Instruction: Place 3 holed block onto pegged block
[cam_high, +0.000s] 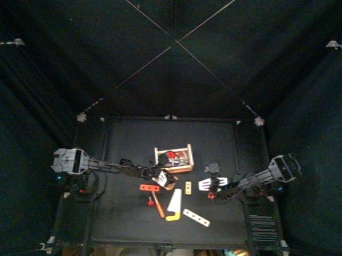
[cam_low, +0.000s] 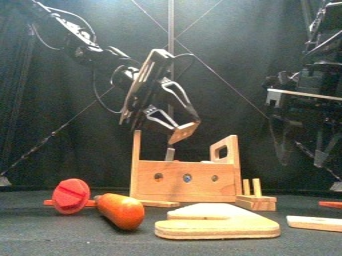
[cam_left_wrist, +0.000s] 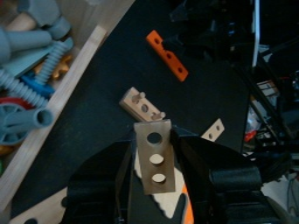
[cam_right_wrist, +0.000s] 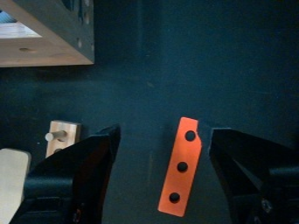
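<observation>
My left gripper (cam_left_wrist: 153, 175) is shut on a wooden block with three holes (cam_left_wrist: 153, 156), held above the black table. The small wooden pegged block (cam_left_wrist: 142, 104) lies on the table just beyond the held block's tip, apart from it. It also shows in the right wrist view (cam_right_wrist: 59, 138) and in the front view (cam_low: 251, 190) beside the toolbox. In the top view the left gripper (cam_high: 158, 178) is at the table's middle. My right gripper (cam_right_wrist: 163, 166) is open and empty over an orange strip with three holes (cam_right_wrist: 181, 166); it hangs at the right in the front view (cam_low: 301, 100).
A wooden toolbox (cam_low: 181, 175) stands mid-table, with grey and blue toy tools in it (cam_left_wrist: 30, 66). A red toy piece, an orange-handled tool and a flat wooden plank (cam_low: 218, 222) lie near the front edge. The orange strip (cam_left_wrist: 167, 54) lies past the pegged block.
</observation>
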